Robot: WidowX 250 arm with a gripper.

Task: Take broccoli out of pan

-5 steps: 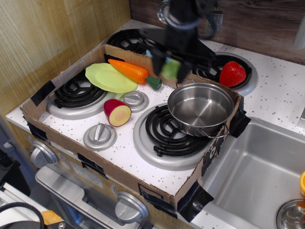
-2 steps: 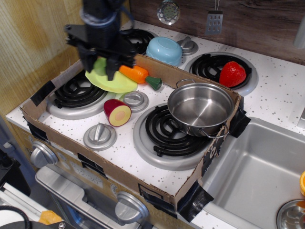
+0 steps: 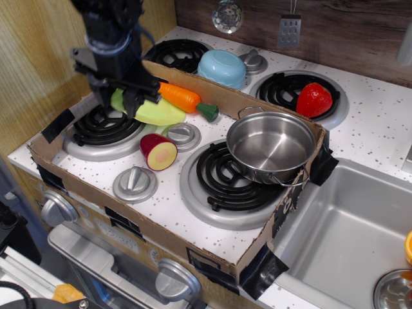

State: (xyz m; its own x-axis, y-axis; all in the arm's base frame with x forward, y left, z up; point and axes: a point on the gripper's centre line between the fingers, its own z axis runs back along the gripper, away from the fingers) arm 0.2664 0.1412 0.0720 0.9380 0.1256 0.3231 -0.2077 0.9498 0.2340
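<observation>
1. Since a second ago the end effector [image 3: 117, 98] has swung from above the pan's far rim, past the carrot, to the left front burner, carrying the broccoli [image 3: 118, 102] with it.
2. Its fingers point down and are closed on the broccoli; only a pale green sliver shows between them.
3. Just right of the end effector lies the plate [image 3: 158, 112], with the carrot [image 3: 180, 96] beyond it.
4. Further right and nearer the camera, the pan [image 3: 270, 147] sits on the right front burner, nothing inside.
5. A halved fruit [image 3: 159, 152] lies near-right, between two knobs.
</observation>
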